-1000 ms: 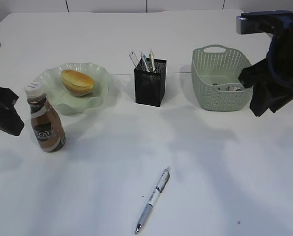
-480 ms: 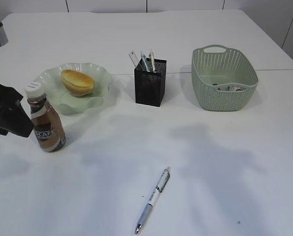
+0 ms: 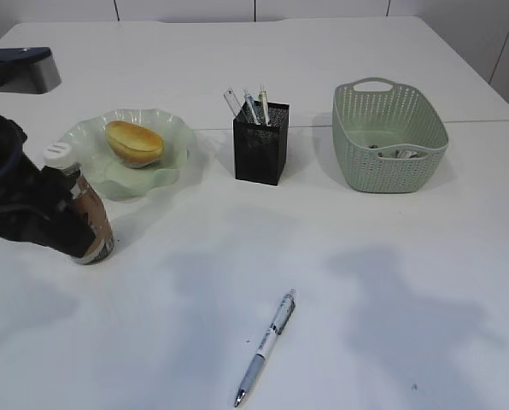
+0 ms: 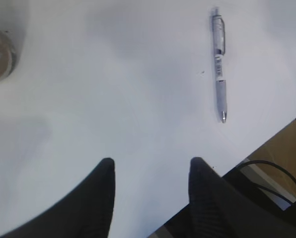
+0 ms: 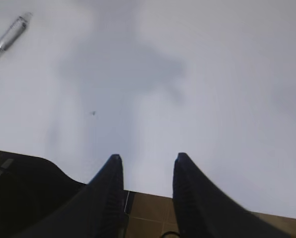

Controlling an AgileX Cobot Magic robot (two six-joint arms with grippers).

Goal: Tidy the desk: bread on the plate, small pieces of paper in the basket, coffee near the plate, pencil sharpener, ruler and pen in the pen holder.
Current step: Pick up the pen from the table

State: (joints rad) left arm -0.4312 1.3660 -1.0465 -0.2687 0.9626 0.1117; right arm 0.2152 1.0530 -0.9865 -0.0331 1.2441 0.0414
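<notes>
Left tool swung before coffee — pen lies apart

white desk, pen, plate, basket

We take this for an office-like test room set up as a desk scene. The desk is a large plain white tabletop with a seam between its panels, and behind it we see pale wall or cabinet panels. On it stand a black mesh pen holder with 3 writing tools, a green basket, a wavy green plate with bread, and a loose pen. In the wrist views we see brown flooring and black cables past the desk edge.
</notes>
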